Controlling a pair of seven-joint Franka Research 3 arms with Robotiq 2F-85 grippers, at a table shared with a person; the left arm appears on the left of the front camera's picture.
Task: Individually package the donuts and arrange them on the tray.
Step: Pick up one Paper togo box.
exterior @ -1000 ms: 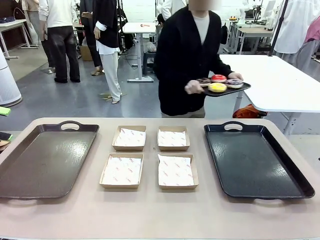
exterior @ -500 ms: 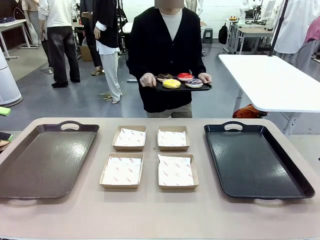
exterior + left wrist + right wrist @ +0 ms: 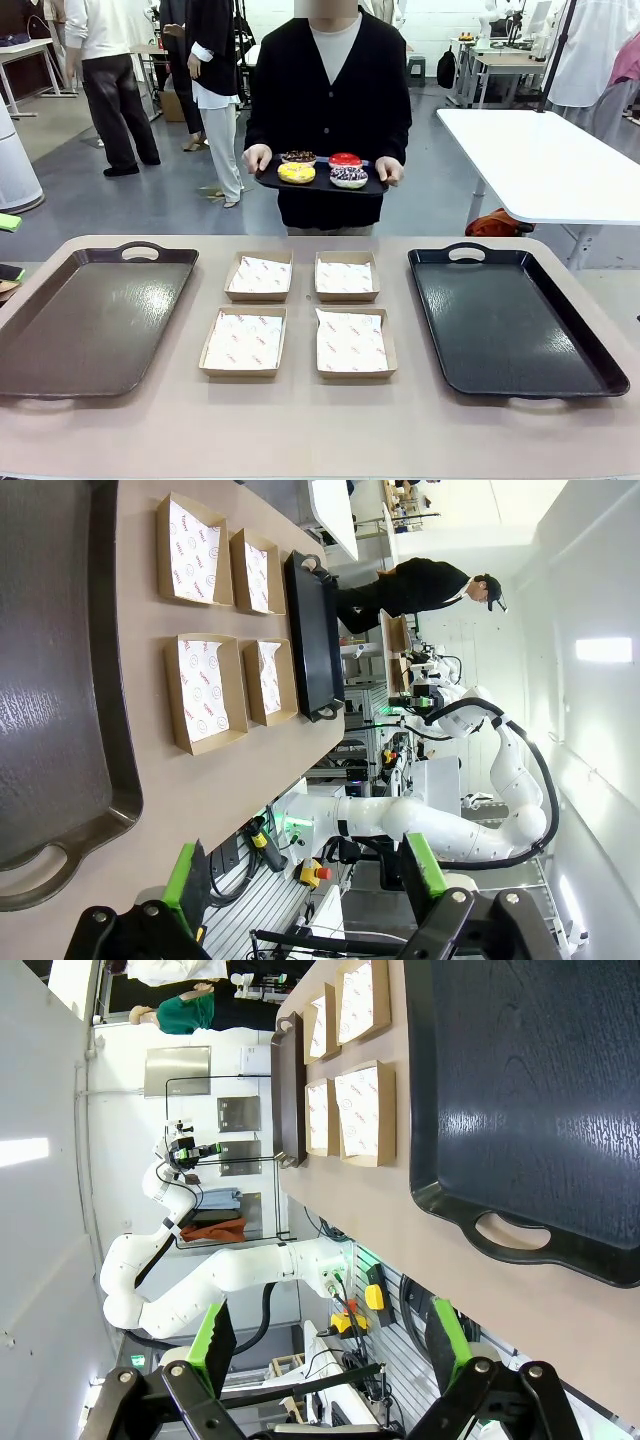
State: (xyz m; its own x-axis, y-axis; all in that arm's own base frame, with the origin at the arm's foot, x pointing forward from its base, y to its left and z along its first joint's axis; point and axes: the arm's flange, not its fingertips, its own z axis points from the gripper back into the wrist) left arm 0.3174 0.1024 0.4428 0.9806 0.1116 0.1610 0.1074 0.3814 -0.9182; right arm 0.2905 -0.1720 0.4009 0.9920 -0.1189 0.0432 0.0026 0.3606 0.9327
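Note:
Several donuts lie on a small black serving tray (image 3: 270,181) that a person holds in both hands just beyond the table's far edge: a yellow donut (image 3: 296,172), a chocolate donut (image 3: 299,157), a red-glazed donut (image 3: 345,159) and a dark sprinkled donut (image 3: 348,176). My left gripper (image 3: 305,880) hangs open off the table's left end, green pads apart with nothing between them. My right gripper (image 3: 330,1345) hangs open off the right end, also bare.
On the table a large brown tray (image 3: 90,320) lies at the left and a large black tray (image 3: 510,320) at the right. Between them sit several shallow cardboard boxes (image 3: 243,341) lined with printed paper. Other people stand far behind.
The person has walked leftward from the back right to the middle of the far side, carrying the donut tray, and now faces the table. Neither gripper has moved.

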